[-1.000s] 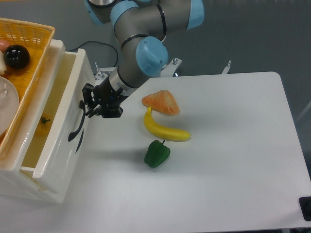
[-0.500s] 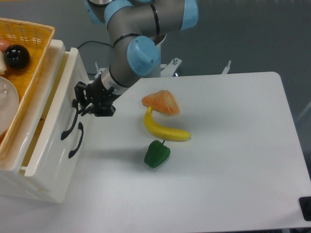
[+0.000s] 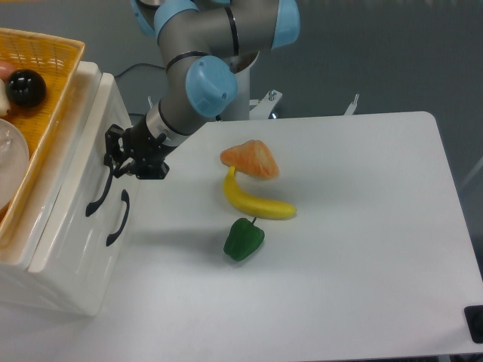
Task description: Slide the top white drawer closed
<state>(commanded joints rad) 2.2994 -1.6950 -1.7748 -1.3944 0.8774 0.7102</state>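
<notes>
White tabletop is seen with the top white drawer [image 3: 72, 188] now pushed nearly flush at nine o'clock by the gripper [image 3: 115, 157], whose finger spread cannot be told.

Top white drawer [image 3: 75, 177]: glossy, black curved handle, apparently pushed flush into cabinet.

The white table [image 3: 362, 249] in front of me carries a small white cabinet [image 3: 68, 249] at its left edge, with a yellow woven basket [image 3: 53, 68] on top of it. Near the table's middle lie an orange-pink fruit piece [image 3: 250, 159], a banana [image 3: 255, 199] just below it, and a green pepper [image 3: 243, 239] nearer the front edge. A dark object [image 3: 475, 323] sits at the front right corner.
</notes>
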